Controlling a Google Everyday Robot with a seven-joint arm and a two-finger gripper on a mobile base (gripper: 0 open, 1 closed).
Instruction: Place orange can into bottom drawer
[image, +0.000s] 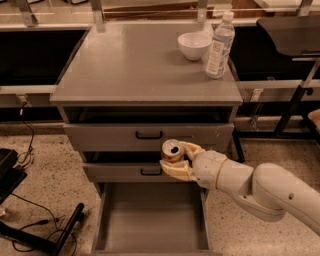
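In the camera view, the orange can (172, 150) is held off the ground by the gripper (173, 159), in front of the cabinet and against the gap between the two upper drawers. It stands close to upright. Its long axis runs roughly up and down, and its silver top is tipped a little toward the camera, so the round lid shows almost in full. Below the lid only a short band of orange-copper side can be seen (the fingers cover the rest, so no label marks can be read).

The gripper is clamped on the can. One pale finger (191, 147) curls round its right side and the other (172, 171) lies under and in front of it. The cream arm (250, 182) reaches in from the lower right.

The bottom drawer (150, 225) is pulled out, a plain grey tray. The can hangs above its back edge, somewhat right of the middle, and is not inside it.

The middle drawer (120, 172) and the top drawer (100, 136), both with black handles, are closed. On the cabinet top (135, 65), at the back right, a white bowl (193, 45) sits just beside a clear bottle (220, 45).
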